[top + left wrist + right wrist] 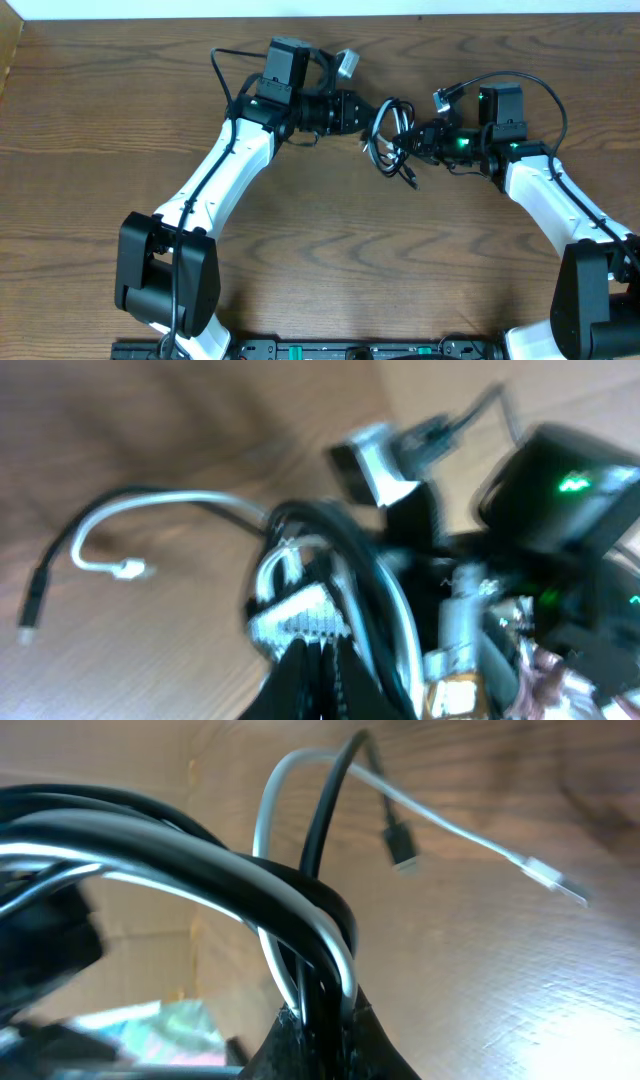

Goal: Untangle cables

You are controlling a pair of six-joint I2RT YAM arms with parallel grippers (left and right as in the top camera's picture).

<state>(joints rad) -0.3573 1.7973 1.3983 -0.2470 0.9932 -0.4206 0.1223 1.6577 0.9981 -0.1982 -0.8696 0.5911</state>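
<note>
From overhead we see both arms reaching toward the far middle of the wooden table (300,260), their tips almost meeting. The cables (383,150) hang in a small black-and-white coil between them. The left gripper (376,118) is at the coil's left side and the right gripper (409,141) at its right, and loose ends hang toward us above the wood. In the left wrist view, which is badly blurred, we make out the left gripper (315,650) pressed together at the bottom edge, with black and white strands running into it. From there a white-and-black pair arcs out to the left above the table, ending in a black plug (30,608) and a white plug (130,570). The other arm's dark body with a green light fills the right side. In the right wrist view the right gripper (320,1032) is pinched tight on a bunch of black and white cables (200,860) that loop up and over to the left. Two free ends rise behind and hang to the right, a black plug (402,848) and, further right, a white plug (550,880), both above the wood.
</note>
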